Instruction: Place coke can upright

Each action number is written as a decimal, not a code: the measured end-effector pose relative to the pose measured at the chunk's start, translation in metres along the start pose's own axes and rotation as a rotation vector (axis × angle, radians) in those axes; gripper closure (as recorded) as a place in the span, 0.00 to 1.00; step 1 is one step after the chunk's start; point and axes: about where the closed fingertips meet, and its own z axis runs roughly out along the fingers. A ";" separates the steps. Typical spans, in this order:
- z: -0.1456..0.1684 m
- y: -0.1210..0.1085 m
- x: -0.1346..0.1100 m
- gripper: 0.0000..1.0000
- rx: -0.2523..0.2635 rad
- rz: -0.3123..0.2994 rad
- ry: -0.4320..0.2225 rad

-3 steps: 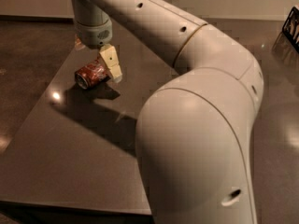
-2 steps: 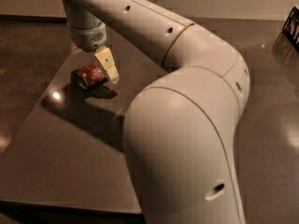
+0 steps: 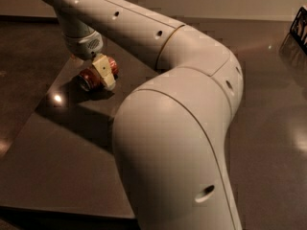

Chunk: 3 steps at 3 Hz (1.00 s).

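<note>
The coke can (image 3: 89, 79) is a small red can with a silver end. It lies on its side on the dark table (image 3: 57, 147), towards the far left corner. My gripper (image 3: 101, 74) hangs from the cream arm that comes in from the bottom and reaches to the upper left. It is down at the can, and its cream tip crosses in front of the can's middle. Red shows on both sides of the tip. The far side of the can is hidden behind the gripper.
My arm's big cream elbow (image 3: 177, 143) fills the middle and right of the view and hides much of the table. The table's left edge (image 3: 29, 114) runs diagonally close to the can. A black object (image 3: 301, 27) sits at the far right edge.
The gripper has dropped closer over the can and shifted slightly left. The elbow has swung to the left. The can still lies on its side.
</note>
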 end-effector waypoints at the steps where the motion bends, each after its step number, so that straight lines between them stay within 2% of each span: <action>1: 0.006 0.003 -0.004 0.41 -0.018 0.002 -0.006; 2: 0.002 0.008 -0.004 0.64 -0.015 0.033 -0.032; 3: -0.028 0.018 0.001 0.88 0.055 0.126 -0.128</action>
